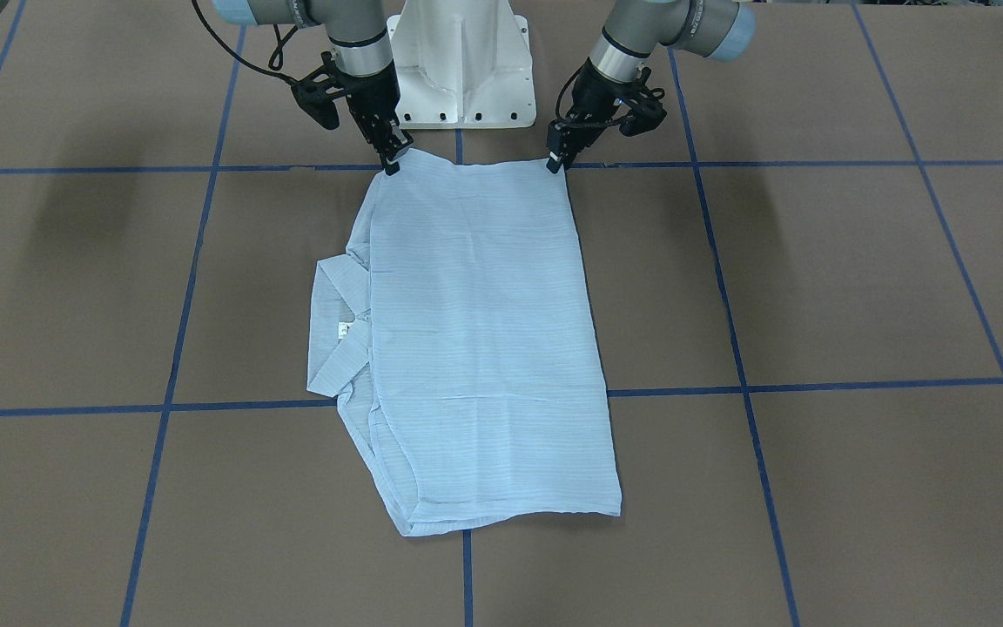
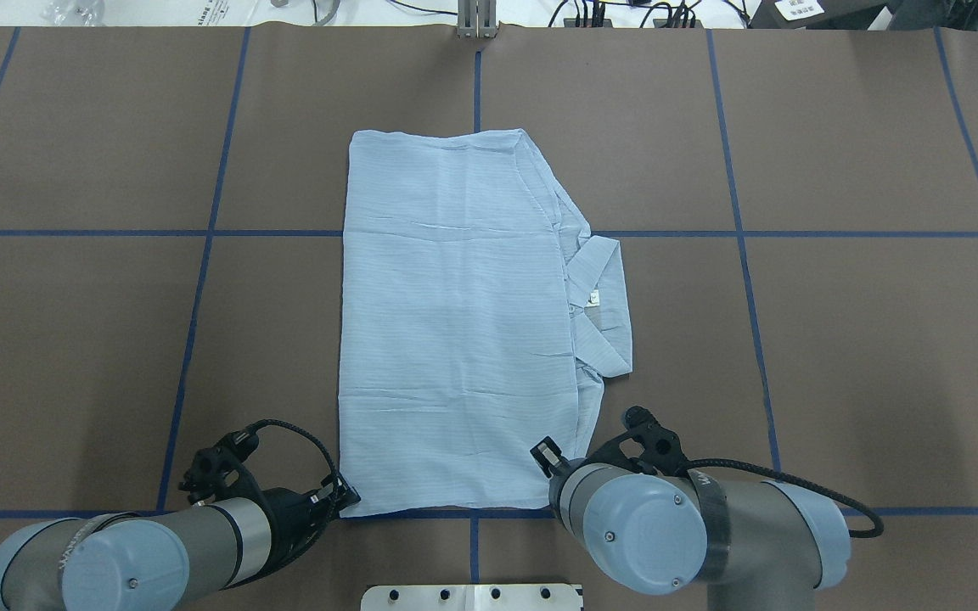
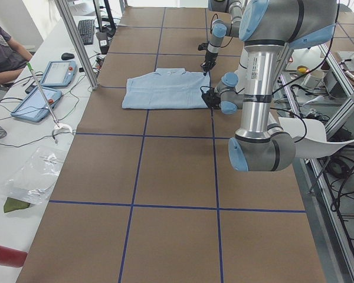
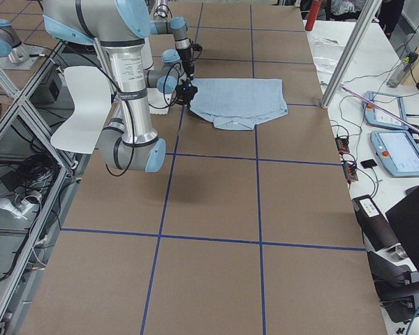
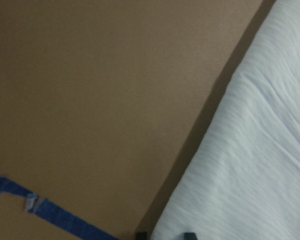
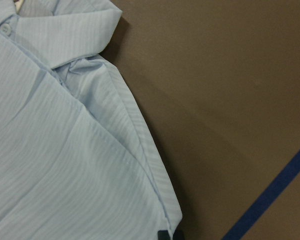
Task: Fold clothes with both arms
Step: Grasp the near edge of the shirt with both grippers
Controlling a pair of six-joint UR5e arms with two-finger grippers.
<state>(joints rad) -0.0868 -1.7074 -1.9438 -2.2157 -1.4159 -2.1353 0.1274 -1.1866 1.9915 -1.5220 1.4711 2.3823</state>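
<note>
While the shirt (image 2: 455,322) lies flat at centre of table (image 2: 795,339), right gripper (image 1: 391,165) pinches its near corner, fingers (image 6: 163,235) together on cloth; left gripper (image 1: 556,162) straddles the other corner, clamped or not I cannot tell. Best lift both level & at same speed, w/o stretching cloth.

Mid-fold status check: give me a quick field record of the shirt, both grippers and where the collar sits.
shirt: shirt lies flat on the table, folded into a long panel running away from the robot
collar: collar sticks out on the robot's right side, neck label showing
left gripper: left gripper at the near left corner; jaws straddle the cloth edge, closure unclear
right gripper: right gripper at the near right corner; jaws look closed on the cloth
</note>
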